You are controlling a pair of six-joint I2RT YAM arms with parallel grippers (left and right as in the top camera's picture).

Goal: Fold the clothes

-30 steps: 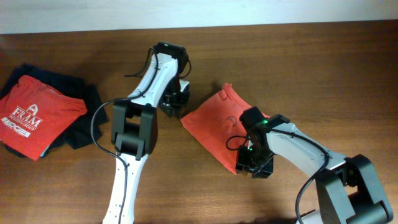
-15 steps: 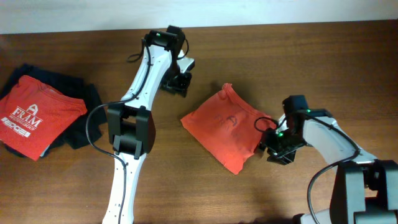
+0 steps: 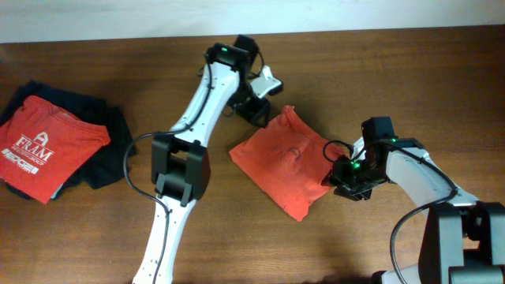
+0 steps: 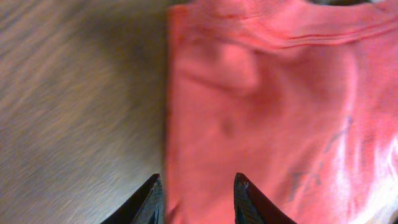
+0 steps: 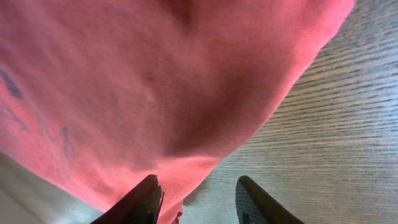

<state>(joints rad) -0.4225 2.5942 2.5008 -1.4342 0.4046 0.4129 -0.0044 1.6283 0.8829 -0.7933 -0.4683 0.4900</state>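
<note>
Seen from overhead, the orange-red T-shirt (image 3: 282, 167) lies as a folded, slanted packet on the counter (image 3: 410, 87), between the two arms. The left tool (image 3: 256, 113) sits at the shirt's far corner and the right tool (image 3: 346, 180) at its right-hand edge. Only this view takes in the folded red shirt (image 3: 49, 146), well apart from the left tool and resting on a dark garment (image 3: 106, 154). White "FRAM" reads on it; the smaller lines beneath are too fine to read.

The left wrist view adds what overhead hides. That tool is released, its dark fingertips (image 4: 153, 200) apart, with the T-shirt's folded edge running between them. Cloth spreads ahead of the tool and bare wood lies off to one side. Faint grey marks on the cloth are not legible. The right wrist view shows that tool likewise unclenched, fingertips (image 5: 147, 200) spread, the T-shirt's rounded edge directly before them.

The counter is dark brown wood with clear grain. A pale band (image 3: 95, 20) runs along its far edge.
</note>
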